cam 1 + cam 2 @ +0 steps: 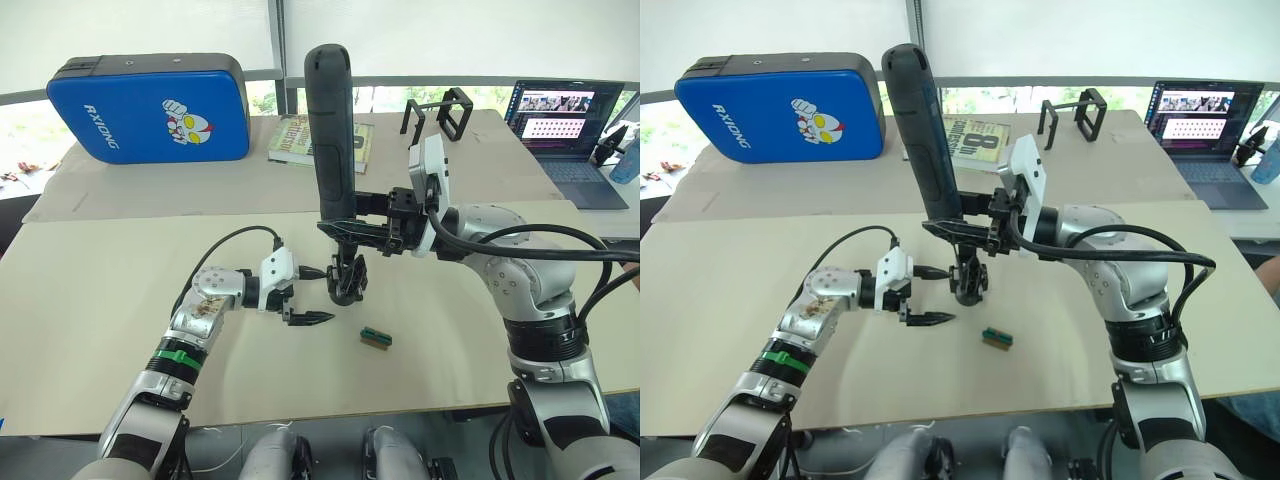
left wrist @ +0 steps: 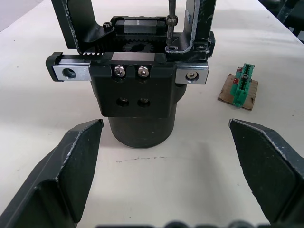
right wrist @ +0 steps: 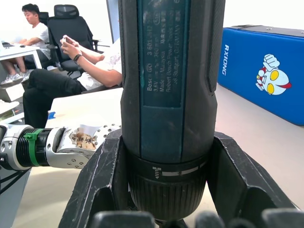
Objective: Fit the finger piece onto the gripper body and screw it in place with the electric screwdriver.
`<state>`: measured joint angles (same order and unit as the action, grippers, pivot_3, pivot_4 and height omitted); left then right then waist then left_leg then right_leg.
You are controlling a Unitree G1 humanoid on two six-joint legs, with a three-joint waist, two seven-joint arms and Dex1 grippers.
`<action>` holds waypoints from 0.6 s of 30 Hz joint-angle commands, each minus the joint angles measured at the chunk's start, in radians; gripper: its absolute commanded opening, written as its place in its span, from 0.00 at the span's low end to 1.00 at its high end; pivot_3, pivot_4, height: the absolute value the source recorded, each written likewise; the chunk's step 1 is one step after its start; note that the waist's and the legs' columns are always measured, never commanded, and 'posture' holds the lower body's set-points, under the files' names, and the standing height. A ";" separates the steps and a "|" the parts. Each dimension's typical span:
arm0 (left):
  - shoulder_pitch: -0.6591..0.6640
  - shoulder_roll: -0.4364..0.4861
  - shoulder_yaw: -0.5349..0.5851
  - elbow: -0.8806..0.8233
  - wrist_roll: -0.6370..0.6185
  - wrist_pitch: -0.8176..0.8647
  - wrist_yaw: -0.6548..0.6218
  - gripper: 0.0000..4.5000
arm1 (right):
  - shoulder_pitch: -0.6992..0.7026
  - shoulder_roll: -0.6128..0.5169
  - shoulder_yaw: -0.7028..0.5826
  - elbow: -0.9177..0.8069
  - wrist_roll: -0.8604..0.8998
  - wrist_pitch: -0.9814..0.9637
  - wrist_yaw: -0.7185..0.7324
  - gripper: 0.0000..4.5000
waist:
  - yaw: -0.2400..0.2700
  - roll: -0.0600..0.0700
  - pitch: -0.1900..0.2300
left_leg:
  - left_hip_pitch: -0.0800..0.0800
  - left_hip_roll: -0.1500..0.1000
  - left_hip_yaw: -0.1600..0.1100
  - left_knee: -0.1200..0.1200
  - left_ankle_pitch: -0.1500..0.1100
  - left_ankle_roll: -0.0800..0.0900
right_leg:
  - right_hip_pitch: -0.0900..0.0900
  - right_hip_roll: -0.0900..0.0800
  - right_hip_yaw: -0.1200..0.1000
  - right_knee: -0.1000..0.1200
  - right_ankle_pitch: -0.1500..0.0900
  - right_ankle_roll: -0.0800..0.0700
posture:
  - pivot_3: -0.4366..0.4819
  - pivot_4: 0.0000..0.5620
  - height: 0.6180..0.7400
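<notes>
The left arm reaches forward and to the right low over the desk (image 1: 120,300), its forearm nearly level, and the left claw (image 1: 308,318) hovers just above the surface with its fingers (image 2: 71,166) spread apart, holding nothing, pointing right toward the gripper body (image 1: 347,278). A little to the right of that claw and slightly nearer lies a tiny green block (image 1: 376,338) on a brown scrap. The gripper body stands upright on the desk just beyond the left claw's tips, with two bright screws in its near face and a silver rail across it. The right arm comes in from the right with its elbow bent and its wrist turned left, and the right claw (image 1: 345,232) is clamped around the lower part of the electric screwdriver (image 1: 331,140). The tool's long axis is close to vertical, rounded top up and leaning slightly left, its thin bit (image 2: 170,23) pointing down onto the top of the gripper body. Farther off sit a blue case (image 1: 150,108), a book (image 1: 296,138), open black frames (image 1: 440,112) and a laptop (image 1: 565,125).
</notes>
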<state>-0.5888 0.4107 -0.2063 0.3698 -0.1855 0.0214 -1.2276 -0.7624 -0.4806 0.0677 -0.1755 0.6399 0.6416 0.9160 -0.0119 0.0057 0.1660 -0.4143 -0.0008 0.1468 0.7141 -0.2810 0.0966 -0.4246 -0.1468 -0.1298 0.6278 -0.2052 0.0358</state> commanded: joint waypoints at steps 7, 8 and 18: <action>-0.016 -0.003 0.006 -0.018 0.001 -0.025 0.000 1.00 | -0.009 0.015 -0.028 -0.030 0.005 -0.028 0.003 0.42 | 0.000 0.000 0.000 | 0.000 0.000 0.000 0.000 0.000 0.000 | 0.000 0.000 0.000 0.000 0.000 0.000 | 0.48 0.27 1.00; -0.016 -0.002 0.007 -0.018 0.001 -0.025 0.000 1.00 | -0.009 0.016 -0.027 -0.031 0.004 -0.028 0.003 0.42 | 0.000 0.000 0.000 | 0.000 0.000 0.000 0.000 0.000 0.000 | 0.000 0.000 0.000 0.000 0.000 0.000 | 0.48 0.27 1.00; -0.022 0.000 0.010 -0.010 0.002 -0.029 0.000 1.00 | 0.005 0.010 -0.022 -0.031 -0.014 -0.033 0.019 0.42 | 0.000 0.000 0.000 | 0.000 0.000 0.000 0.000 0.000 0.000 | 0.000 0.000 0.000 0.000 0.000 0.000 | 0.48 0.27 1.00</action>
<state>-0.5895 0.4098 -0.2062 0.3699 -0.1804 0.0192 -1.2277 -0.7553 -0.4658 0.0675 -0.1755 0.6207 0.6408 0.9243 -0.0122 0.0057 0.1660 -0.4142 -0.0008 0.1468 0.7142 -0.2810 0.0966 -0.4245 -0.1468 -0.1298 0.6279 -0.2052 0.0358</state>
